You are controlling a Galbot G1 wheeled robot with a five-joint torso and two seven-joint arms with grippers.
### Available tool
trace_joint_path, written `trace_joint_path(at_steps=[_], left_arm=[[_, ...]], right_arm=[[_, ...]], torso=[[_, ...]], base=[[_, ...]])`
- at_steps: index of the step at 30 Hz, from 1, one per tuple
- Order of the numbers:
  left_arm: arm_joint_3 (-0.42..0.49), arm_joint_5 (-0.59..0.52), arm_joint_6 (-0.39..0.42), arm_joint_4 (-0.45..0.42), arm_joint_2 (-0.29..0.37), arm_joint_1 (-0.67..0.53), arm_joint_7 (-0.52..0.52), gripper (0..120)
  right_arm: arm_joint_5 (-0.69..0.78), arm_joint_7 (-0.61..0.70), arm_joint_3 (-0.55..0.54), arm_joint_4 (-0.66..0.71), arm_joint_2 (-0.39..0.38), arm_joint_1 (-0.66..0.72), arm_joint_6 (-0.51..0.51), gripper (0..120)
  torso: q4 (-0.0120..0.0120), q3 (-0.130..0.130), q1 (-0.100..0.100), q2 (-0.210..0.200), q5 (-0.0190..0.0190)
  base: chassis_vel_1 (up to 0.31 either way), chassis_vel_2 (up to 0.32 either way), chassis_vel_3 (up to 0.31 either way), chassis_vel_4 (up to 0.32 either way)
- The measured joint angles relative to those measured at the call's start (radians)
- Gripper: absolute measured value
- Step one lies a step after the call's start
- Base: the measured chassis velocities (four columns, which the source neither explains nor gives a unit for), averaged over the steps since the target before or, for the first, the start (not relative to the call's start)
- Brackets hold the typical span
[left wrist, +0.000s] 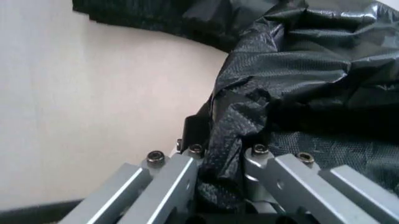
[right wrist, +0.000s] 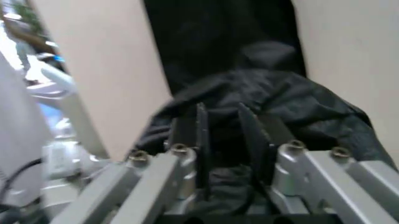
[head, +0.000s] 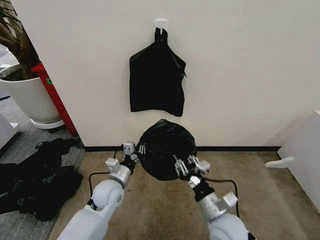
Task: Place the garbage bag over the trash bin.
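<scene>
Black, glossy garbage bag (head: 166, 148) domes over the floor below the wall-hung black bundle (head: 156, 80). Left gripper (head: 138, 153) and right gripper (head: 183, 165) flank the bag, the left one's jaws pinching its plastic.

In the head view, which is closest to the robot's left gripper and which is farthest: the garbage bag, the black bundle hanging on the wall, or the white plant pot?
1. The garbage bag: the left gripper pinches its edge above the floor by the wall.
2. The black bundle: hanging on the wall above.
3. The plant pot: far off on the robot's left, beyond the red stand.
</scene>
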Motion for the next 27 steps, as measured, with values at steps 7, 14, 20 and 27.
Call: trace_joint_path(at_steps=[7,14,20,27], left_arm=[[0.011,0.093,-0.115,0.046,-0.013,0.011,0.024,4],[0.014,0.118,-0.156,0.076,-0.016,0.000,0.048,4],[0.025,0.149,-0.199,0.105,-0.030,-0.011,0.073,4],[0.036,0.198,-0.261,0.137,-0.033,-0.016,0.133,4]], right_arm=[[0.013,0.210,-0.114,-0.026,0.042,0.104,-0.214,0],[0.063,0.315,-0.170,-0.061,0.067,0.206,-0.348,0],[0.122,0.415,-0.198,-0.114,0.092,0.317,-0.463,0],[0.194,0.513,-0.211,-0.202,0.119,0.399,-0.597,0]], torso=[[-0.0002,0.000,0.000,0.000,0.0000],[-0.0004,0.000,0.000,0.000,0.0000],[-0.0003,0.000,0.000,0.000,0.0000],[-0.0004,0.000,0.000,0.000,0.0001]], base=[[0.000,0.000,0.000,0.000],[0.000,0.000,0.000,0.000],[0.000,0.000,0.000,0.000],[0.000,0.000,0.000,0.000]])
